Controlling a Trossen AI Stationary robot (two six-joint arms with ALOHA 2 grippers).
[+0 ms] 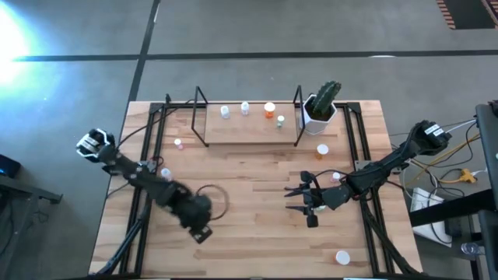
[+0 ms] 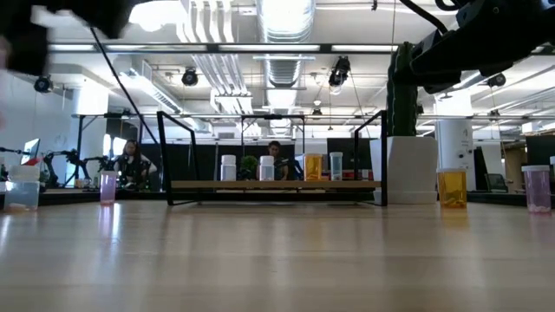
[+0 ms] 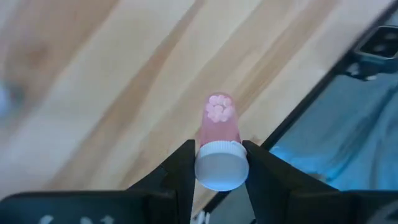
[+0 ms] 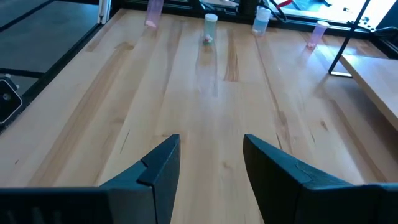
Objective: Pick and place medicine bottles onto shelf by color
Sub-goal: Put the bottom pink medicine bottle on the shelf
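My left gripper [image 1: 200, 228] is over the table's near left part, shut on a small pink bottle [image 3: 217, 124] with a white cap. My right gripper [image 1: 299, 196] hovers open right of the middle, and nothing is between its fingers [image 4: 210, 163]. The shelf [image 1: 247, 131] stands at the far middle. On its board stand two pale bottles [image 1: 225, 111] [image 1: 245, 108], an orange one [image 1: 269, 110] and a small one [image 1: 280, 120]. Loose bottles stand on the table: pink [image 1: 178, 143], orange [image 1: 322, 150], one by the right arm [image 1: 336, 177] and one near the front [image 1: 342, 257]. My left gripper pinches the pink bottle's white cap [image 3: 221, 167] between its two fingers, one on each side. The fingers slant down toward the table. The bottle's body points away along the fingers, base end lowest with pills gathered there, and it looks lifted clear of the wood.
A white pot with a green cactus [image 1: 320, 109] stands at the shelf's right end. Black rails [image 1: 148, 155] run along both table sides. Bare wood [image 1: 249, 179] lies between the two grippers. People sit in the room behind the shelf [image 2: 130, 160].
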